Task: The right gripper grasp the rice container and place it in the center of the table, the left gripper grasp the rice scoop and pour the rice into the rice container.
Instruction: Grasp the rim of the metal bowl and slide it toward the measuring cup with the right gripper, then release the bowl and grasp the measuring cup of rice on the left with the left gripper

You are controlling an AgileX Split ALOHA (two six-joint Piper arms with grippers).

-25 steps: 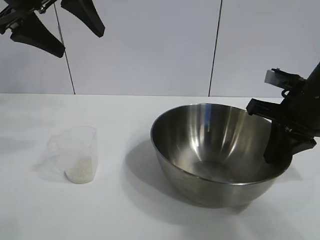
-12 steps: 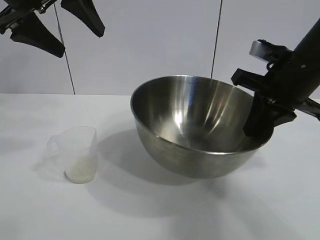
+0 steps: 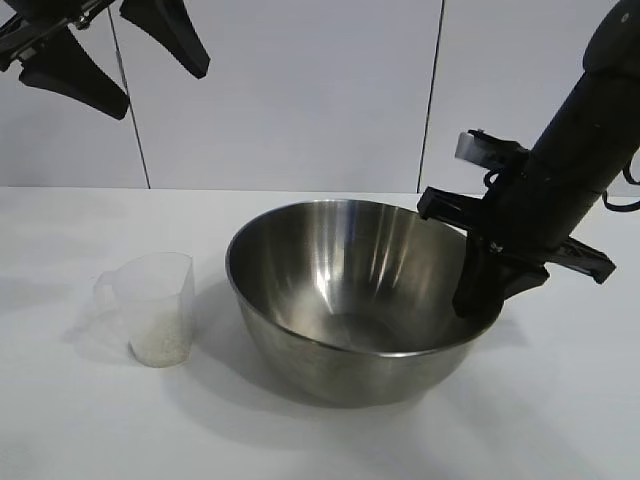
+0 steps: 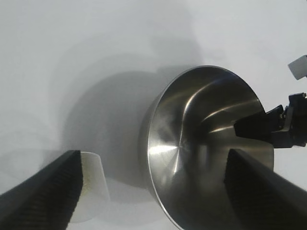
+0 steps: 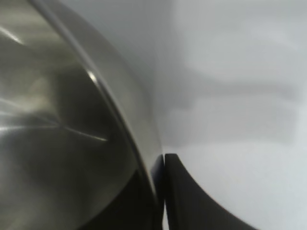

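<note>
1. Two black fingers of the right hand (image 3: pixel 478 290) pinch the rim of the rice container (image 3: pixel 350 300) at its right side, one finger inside the wall and one outside; in the right wrist view the steel edge (image 5: pixel 120 120) runs straight down into the closed pair.
2. The rice container sits near the middle of the desk (image 3: pixel 300 440). Whether its base rests flat or is just clear of the surface is hard to tell, though it seems slightly tilted.
3. The rice scoop (image 3: pixel 152 308) stands upright on the desk just left of the rice container, apart from it, handle turned to the left.
4. A small heap of rice (image 3: pixel 160 345) lies in the bottom of the rice scoop.
5. The left hand (image 3: pixel 110 50) hangs high at the upper left, well above the desk, fingers spread wide and holding nothing; its wrist view looks down on the rice container (image 4: pixel 206 143).
</note>
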